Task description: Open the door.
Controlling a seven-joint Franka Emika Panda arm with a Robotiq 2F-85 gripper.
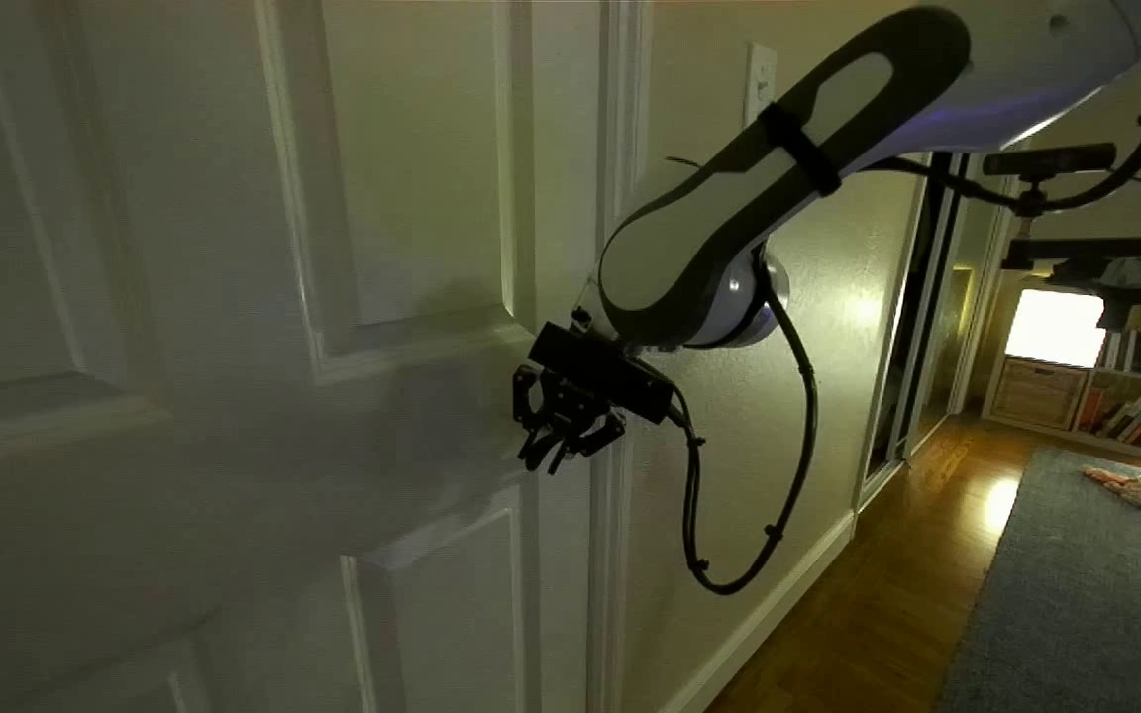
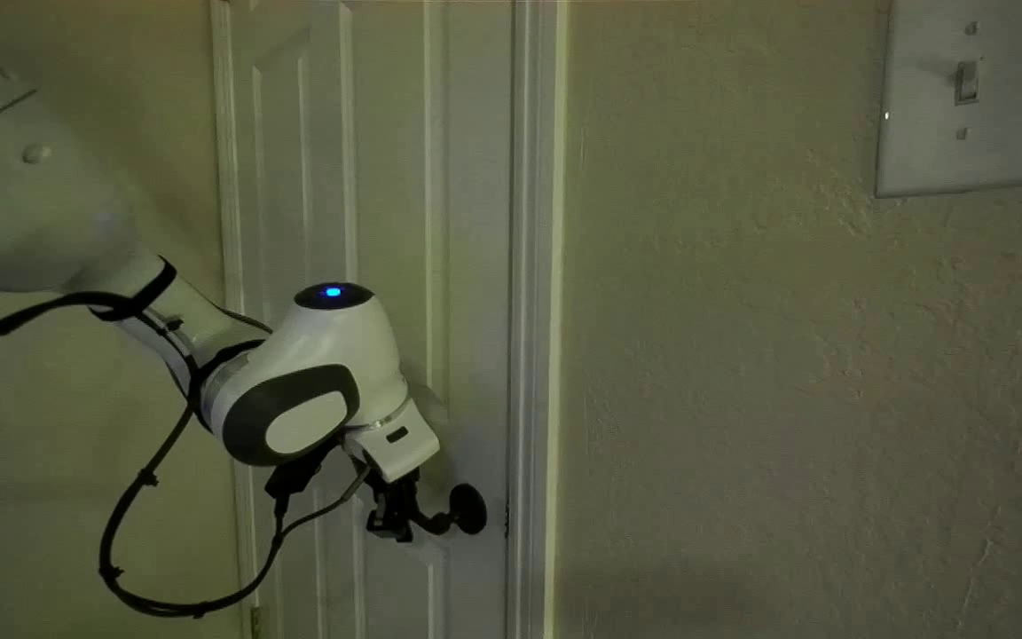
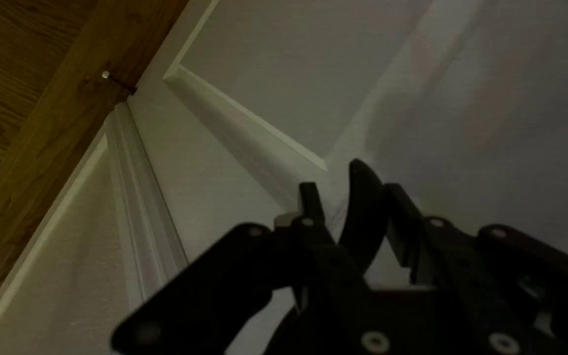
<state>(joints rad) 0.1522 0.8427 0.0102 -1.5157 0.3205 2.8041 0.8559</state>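
Note:
The door is white with raised panels; it shows in both exterior views (image 1: pixel 412 426) (image 2: pixel 475 266) and in the wrist view (image 3: pixel 274 84). It looks closed, flush with its frame. Its dark lever handle has a round rose (image 2: pixel 467 508) at the door's latch edge. My gripper (image 1: pixel 553 451) is at the handle, pointing down close to the door; it also shows in an exterior view (image 2: pixel 396 519). In the wrist view the handle's curved lever (image 3: pixel 363 212) stands between the two fingers (image 3: pixel 353 197). A gap shows on the left finger's side; the right fingertip is close to or touching the lever.
The white door frame (image 2: pixel 533 311) and wall (image 1: pixel 828 327) are right beside the gripper. A black cable loop (image 1: pixel 719 589) hangs below the wrist. A light switch (image 2: pixel 968 84) is on the wall. A small door stop (image 3: pixel 119 83) shows low by the wooden floor (image 3: pixel 32 98).

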